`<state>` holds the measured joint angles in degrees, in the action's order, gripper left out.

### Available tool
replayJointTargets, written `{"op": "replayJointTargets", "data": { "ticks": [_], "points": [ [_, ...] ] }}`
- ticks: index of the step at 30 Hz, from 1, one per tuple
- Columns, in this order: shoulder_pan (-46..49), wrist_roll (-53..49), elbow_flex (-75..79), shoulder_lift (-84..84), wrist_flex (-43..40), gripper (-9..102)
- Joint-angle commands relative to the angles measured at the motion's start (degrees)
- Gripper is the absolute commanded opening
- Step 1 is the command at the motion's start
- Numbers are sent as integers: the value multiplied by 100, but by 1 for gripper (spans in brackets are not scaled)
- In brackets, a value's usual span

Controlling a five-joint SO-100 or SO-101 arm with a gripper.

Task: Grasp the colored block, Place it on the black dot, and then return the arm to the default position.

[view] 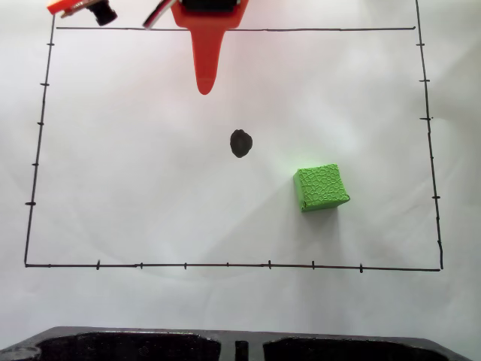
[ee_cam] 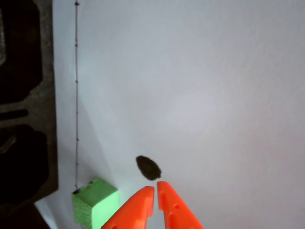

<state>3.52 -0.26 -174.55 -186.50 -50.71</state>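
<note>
Unlabelled green block [view: 322,188] lies apart from black dot [view: 240,143].

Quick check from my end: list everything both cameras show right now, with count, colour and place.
Colored block: one, bright green, on the paper, lower right of the dot in the fixed view, not on it.
Black dot: one, black, mid-paper, uncovered.
White paper: one sheet, white, with a thin black ruled border with tick marks.
Black tray-like object: one, black, along the bottom edge of the fixed view.
Arm: one, orange, at the top edge of the fixed view.
End effector: one, orange, fingertips nearly together, holding nothing, just short of the dot in the wrist view.
</note>
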Motion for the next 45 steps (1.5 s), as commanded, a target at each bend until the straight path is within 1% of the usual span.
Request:
{"op": "replayJointTargets", "data": {
  "ticks": [1,4,8,17,23,30,32,36,45],
  "points": [
    [-114,-237,79,229,211,0],
    [-132,-202,185,571,439,0],
    [-229,26,826,1485,633,0],
    [-826,712,2839,3929,756,0],
    [-1318,1371,3999,5484,817,0],
    [-1811,1995,5186,7014,650,1],
    [-1907,2101,5458,7400,589,3],
    [-2118,2206,5862,7937,439,11],
    [-2408,2250,6117,8376,290,24]
  ]
}}
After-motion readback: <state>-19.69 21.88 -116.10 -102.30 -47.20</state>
